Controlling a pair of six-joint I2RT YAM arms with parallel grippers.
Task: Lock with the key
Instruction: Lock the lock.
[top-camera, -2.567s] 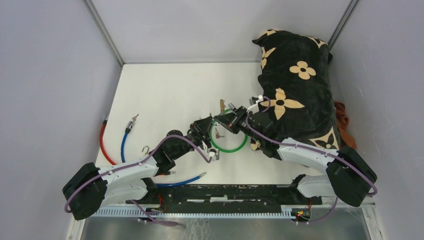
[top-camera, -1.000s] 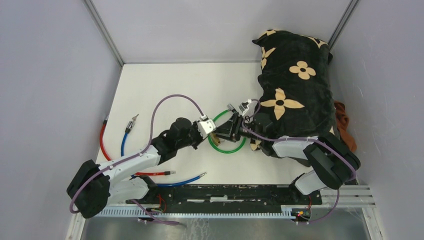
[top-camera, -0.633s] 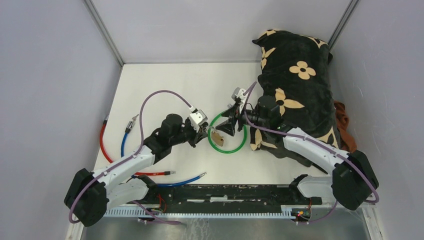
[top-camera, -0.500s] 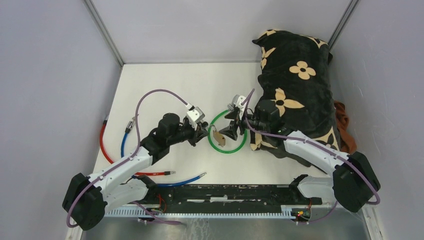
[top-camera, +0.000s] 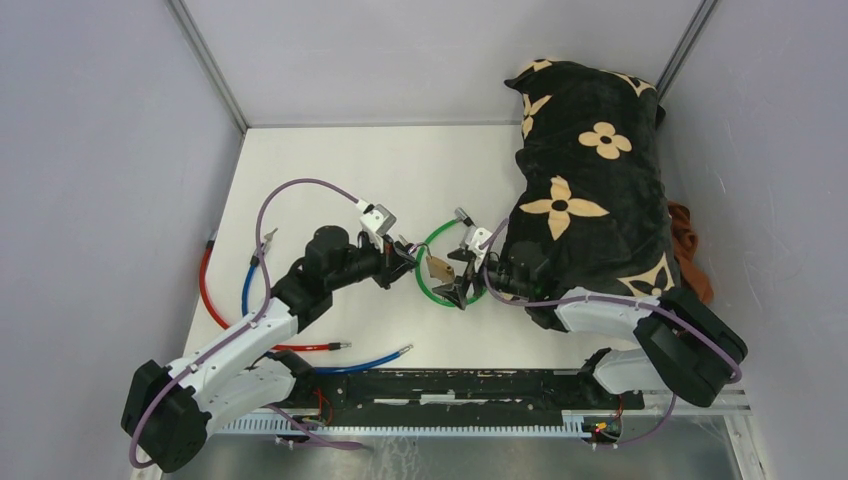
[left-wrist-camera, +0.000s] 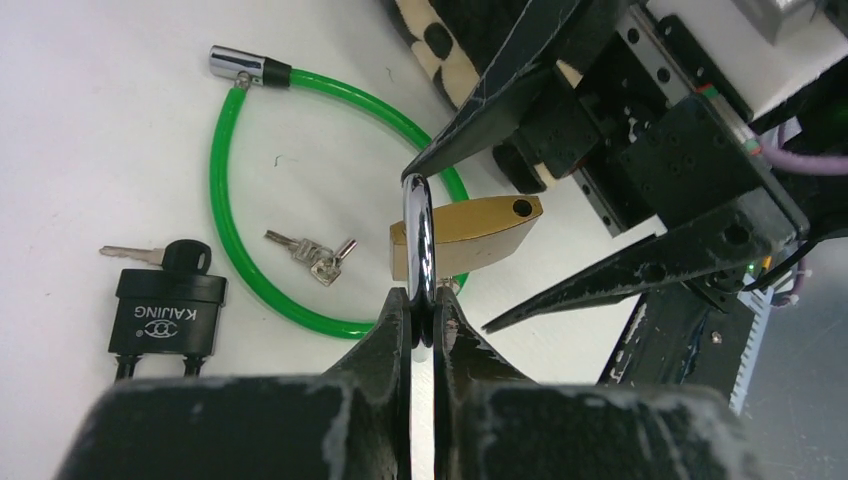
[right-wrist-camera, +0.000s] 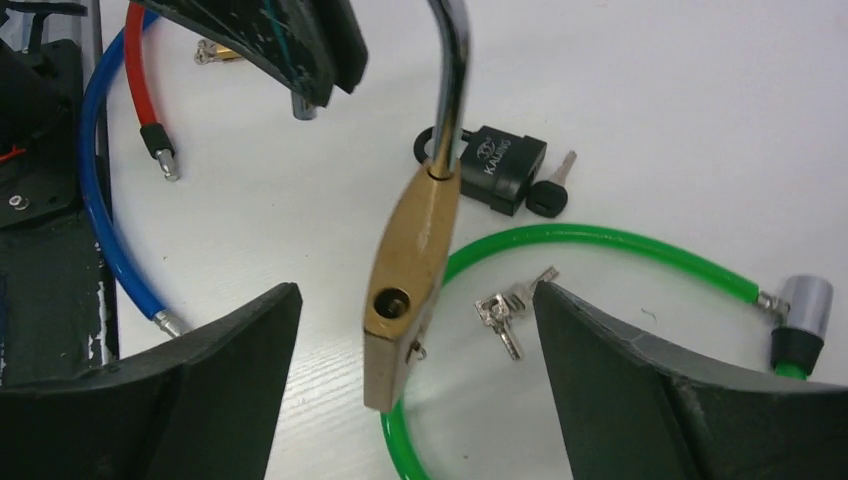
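A brass padlock hangs in the air by its steel shackle, with my left gripper shut on that shackle. Its empty shackle hole faces the right wrist camera. My right gripper stands wide open. The lock body sits between its fingers and touches neither. A small bunch of silver keys lies on the table inside the green cable loop, below the lock. In the top view my right gripper is just right of the lock.
A black padlock with a key in it lies left of the green cable. Red and blue cables lie at the left. A black flowered pillow fills the right side.
My right gripper has opened wide and drawn back toward the near edge. My left arm has shifted a little toward the near edge, still holding the padlock by its shackle.
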